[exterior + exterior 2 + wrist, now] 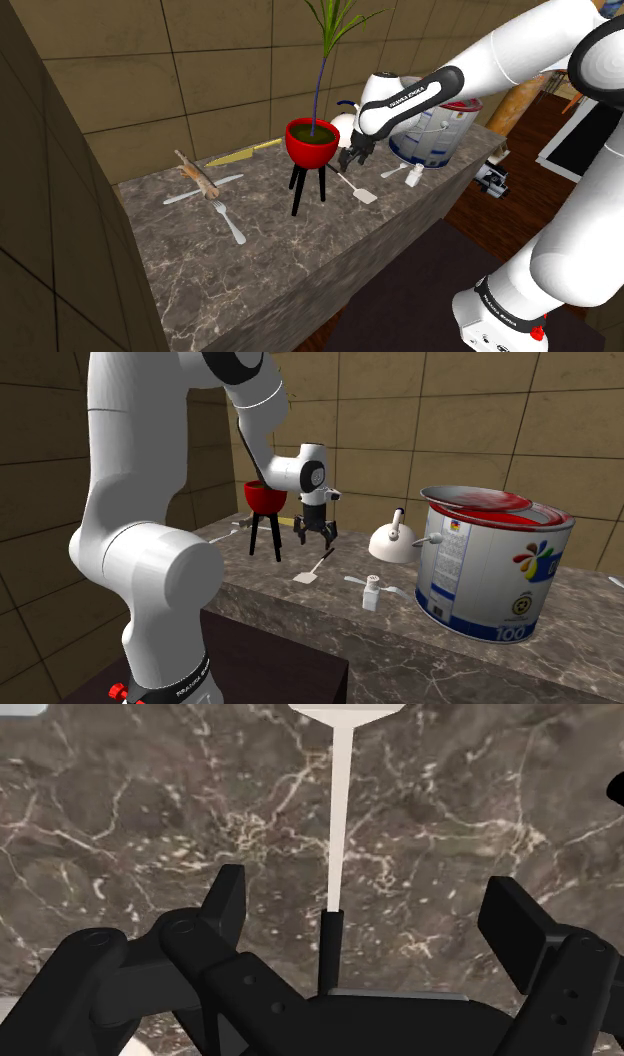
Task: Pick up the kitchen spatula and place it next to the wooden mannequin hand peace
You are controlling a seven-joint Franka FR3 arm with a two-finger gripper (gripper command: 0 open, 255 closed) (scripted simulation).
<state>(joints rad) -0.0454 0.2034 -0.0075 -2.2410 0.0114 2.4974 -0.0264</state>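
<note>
Table point(250, 250): dark brown marble with pale veining, long block form, set against walls point(200, 60) of large tan tiles; reddish wood floor point(500, 215) beyond its end

Spatula point(357, 187) point(313, 569) point(340, 824): white, lying flat on the table between the red three-legged planter point(311, 141) point(263, 497) and the large paint can point(437, 135) point(490, 562). In the shoulder view the long axis runs diagonally from upper left to lower right, blade at the lower-right end nearer the table's front edge. In the wrist view the dark handle tip lies between the fingers and the shaft points straight away from them to the blade

Claw point(352, 158) point(314, 535) point(368, 904): black, spread wide, just above the handle end, touching nothing

Also on the table: white kettle point(394, 542), small white bottle point(371, 593), fork point(228, 222)
</note>
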